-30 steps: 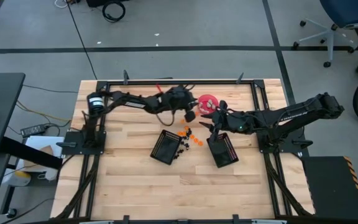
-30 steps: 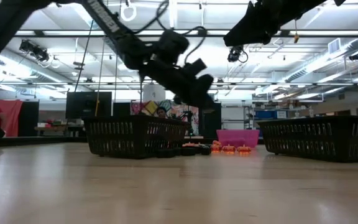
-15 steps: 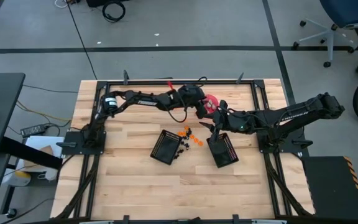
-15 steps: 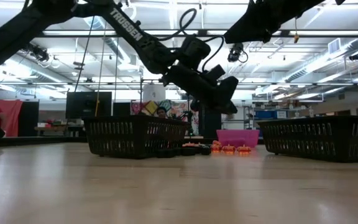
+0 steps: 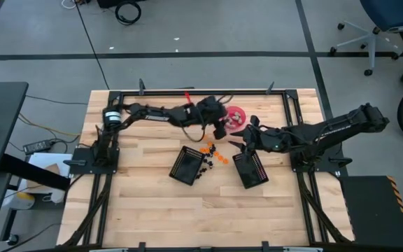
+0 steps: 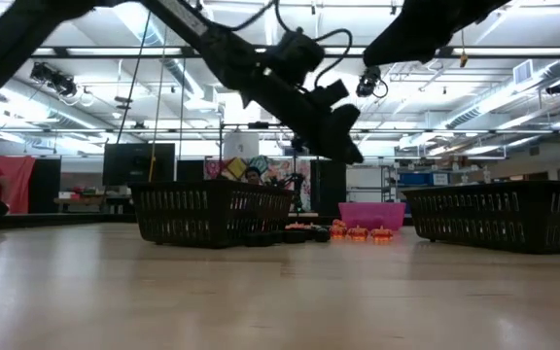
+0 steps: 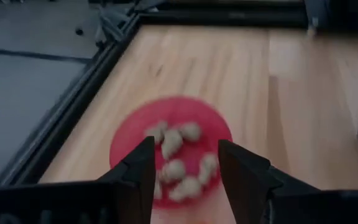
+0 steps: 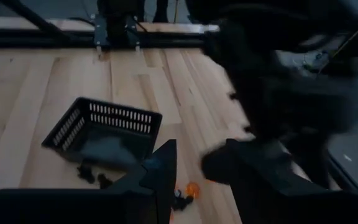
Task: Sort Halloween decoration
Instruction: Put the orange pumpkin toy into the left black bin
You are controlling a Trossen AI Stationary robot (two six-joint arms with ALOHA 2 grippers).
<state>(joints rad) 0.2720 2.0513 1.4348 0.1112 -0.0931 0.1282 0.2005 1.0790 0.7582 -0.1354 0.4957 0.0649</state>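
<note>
Both arms reach inward, left end effector [image 7: 182, 165] spread above pink bowl [image 7: 129, 134].

Robotics lab: framed wooden table [image 5: 152, 210], grey floor, office chair [image 5: 383, 21], ceiling strip lights [image 6: 513, 92], shelving.

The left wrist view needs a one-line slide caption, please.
Left tool, fingers apart and empty, above the pink bowl of pale decoration pieces.
</note>
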